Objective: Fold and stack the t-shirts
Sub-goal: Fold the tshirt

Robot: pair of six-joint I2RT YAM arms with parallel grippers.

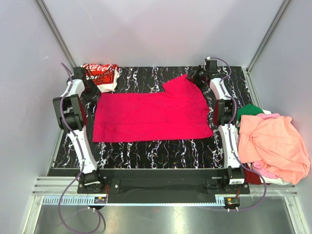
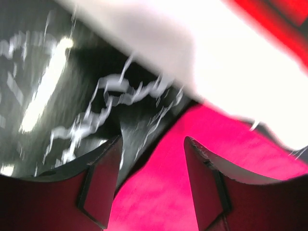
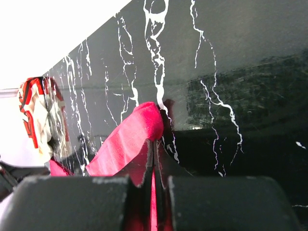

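White cloth with red logo print, the white t-shirt (image 1: 101, 74) sits bunched at the upper left of the black marbled table (image 1: 146, 151). Just beside it the left claw (image 2: 153, 185) is released, jaws apart over the edge of the crimson t-shirt (image 1: 151, 117), which lies spread flat across the middle. At upper right the right claw (image 3: 154, 161) is clenched on a fold of that shirt's corner. At far right, the salmon t-shirt (image 1: 273, 144) tops a heap, with the green t-shirt (image 1: 249, 110) peeking out behind.

Both arms reached far forward. The right gripper (image 3: 154, 144) was pinched shut on a fold of the crimson t-shirt (image 3: 132, 137) just ahead of its tips. The left gripper (image 2: 153, 149) stood parted, apparently with nothing between its jaws.
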